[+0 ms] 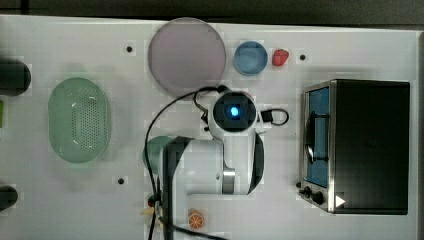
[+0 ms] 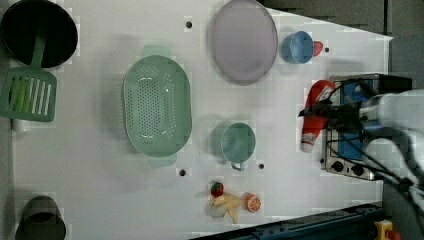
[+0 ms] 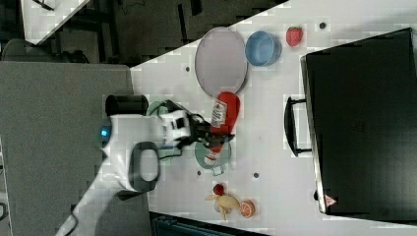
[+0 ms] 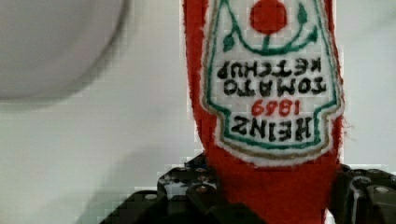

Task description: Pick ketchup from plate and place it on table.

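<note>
White surface (image 3: 275, 162) below tool (image 3: 212, 133); tool clenched on ketchup (image 3: 223, 118), plate (image 3: 220, 60) just beyond. Best: lower gently onto bare patch, then release.

The gripper (image 2: 325, 111) holds the ketchup (image 2: 315, 116) above the table (image 2: 100, 190), clear of the plate (image 2: 243, 41).

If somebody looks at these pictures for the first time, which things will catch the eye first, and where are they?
The red ketchup bottle stands out most: the gripper grips it, off the plate, above the white table. In the right view it hangs just below the bare mauve-grey plate. Next come the large black toaster oven at the top view's right and the green strainer at the top view's left.
</note>
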